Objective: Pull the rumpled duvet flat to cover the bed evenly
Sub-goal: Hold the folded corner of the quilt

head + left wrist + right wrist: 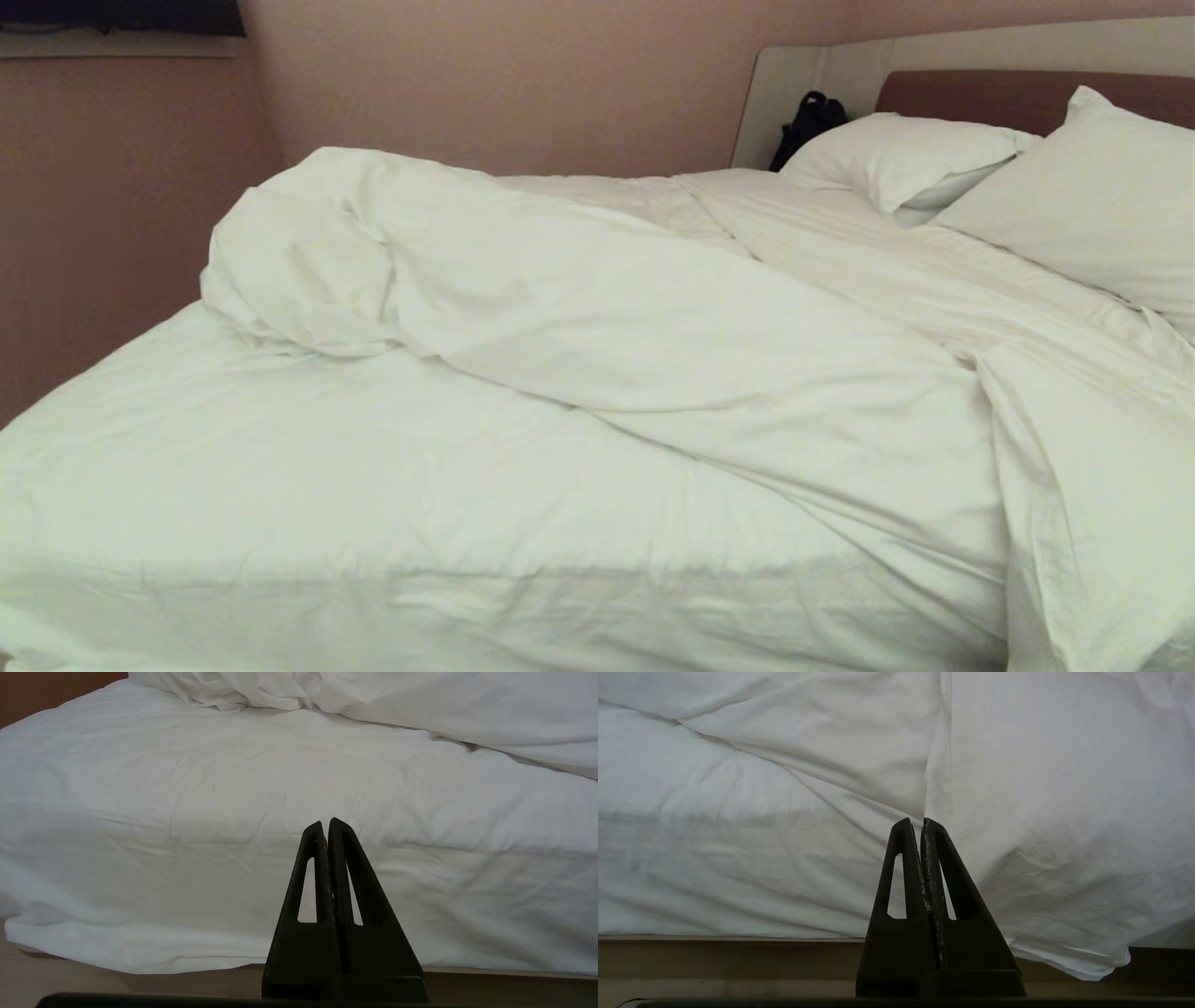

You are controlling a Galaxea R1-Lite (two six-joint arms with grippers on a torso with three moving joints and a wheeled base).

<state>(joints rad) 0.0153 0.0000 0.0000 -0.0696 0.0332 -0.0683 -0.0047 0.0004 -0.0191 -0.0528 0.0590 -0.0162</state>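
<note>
Both grippers' fingers [327, 830] pressed together, empty, before the duvet [653, 308].

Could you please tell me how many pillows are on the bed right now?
2: one pillow lies against the headboard beside a black bag; the other pillow leans nearer, at the view's right edge. The duvet may hide more.

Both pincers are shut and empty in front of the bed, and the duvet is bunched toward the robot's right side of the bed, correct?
Not quite. The head view shows the duvet lying aslant across the bed, from the far left to the near right. The rest holds: the left pincer and right pincer are shut and empty in front of the bed.
</note>
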